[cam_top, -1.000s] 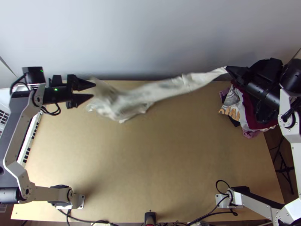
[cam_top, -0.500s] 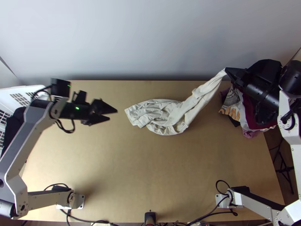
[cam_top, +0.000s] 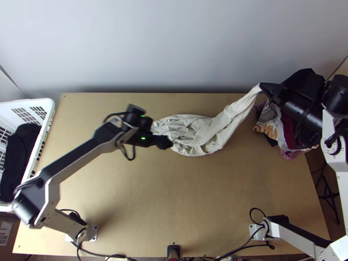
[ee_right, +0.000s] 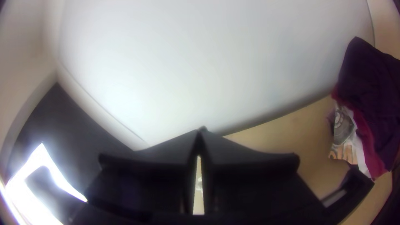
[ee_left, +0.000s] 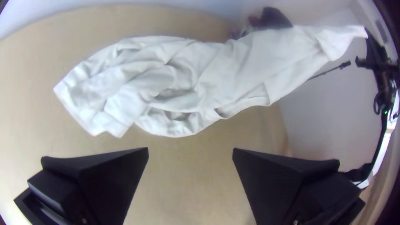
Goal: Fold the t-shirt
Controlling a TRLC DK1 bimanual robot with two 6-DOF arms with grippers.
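While the right gripper (cam_top: pixel 262 85) is holding the shirt (cam_top: pixel 191 134) up by one end, the rest is lying bunched on the table (cam_top: pixel 174 191), the left gripper (ee_left: pixel 190 150) is sitting wide open, and folding is waiting.

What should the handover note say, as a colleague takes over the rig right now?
Right gripper: shut, holding one end of the off-white cloth t-shirt up off the table.
Left gripper: open, holding nothing, by the shirt's opposite end.
Shirt: rest bunched on the light wooden table, near the wall.
Nearby: mixed pile of coloured clothes under the right arm; white plastic basket with black cloth at far left.
Done: one end gripped.
Left: probably grip the other end, spread, then fold.
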